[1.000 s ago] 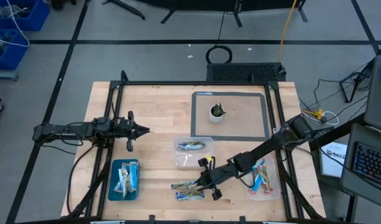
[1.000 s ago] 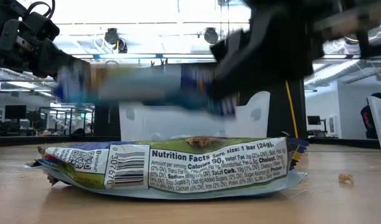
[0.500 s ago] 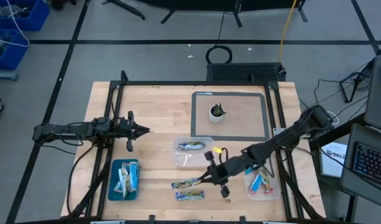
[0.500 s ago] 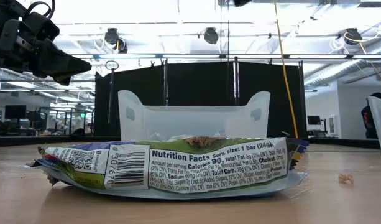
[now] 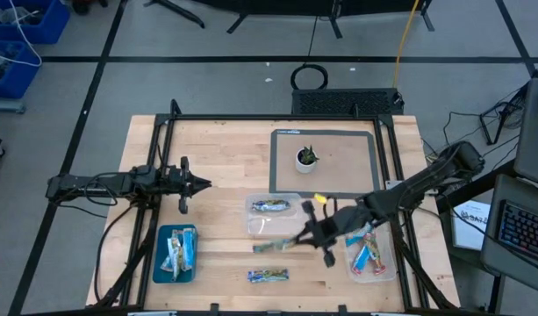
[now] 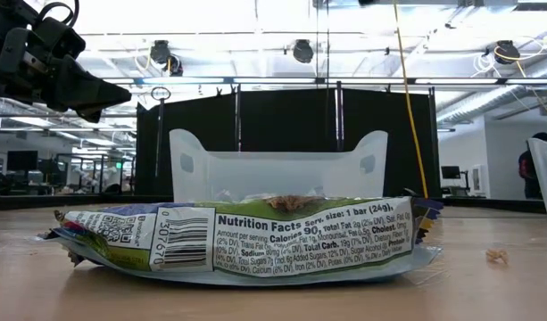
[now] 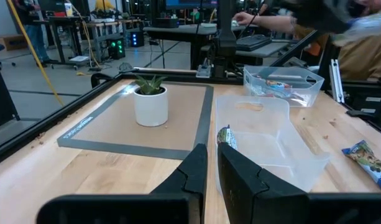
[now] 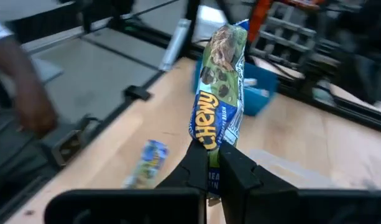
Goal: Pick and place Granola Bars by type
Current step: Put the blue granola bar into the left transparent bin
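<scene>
So the right gripper (image 5: 297, 238) is up off the light wooden table (image 5: 225, 149), just in front of the middle clear plastic tub (image 5: 273, 214), and its fingers are pinched tight on one end of a green-and-blue "Chewy" foil-wrapped granola bar (image 8: 220, 102), which sticks straight out past the fingertips in the right wrist view. One more blue-and-green patterned bar (image 5: 268, 276) lies flat on the wood near the front edge, filling most of the low view with its nutrition label showing. The middle tub has a single patterned bar (image 5: 270, 206) in it, the blue tray (image 5: 175, 253) at the front left holds a few silvery-green wrapped ones, and the clear tub (image 5: 371, 254) on the right has red and blue bars. The left gripper (image 5: 205, 183) hangs over the left side of the table, fingers nearly together with nothing between them. A small white pot with a green plant (image 5: 305, 158) sits on the grey-bordered mat (image 5: 325, 162) at the back.
</scene>
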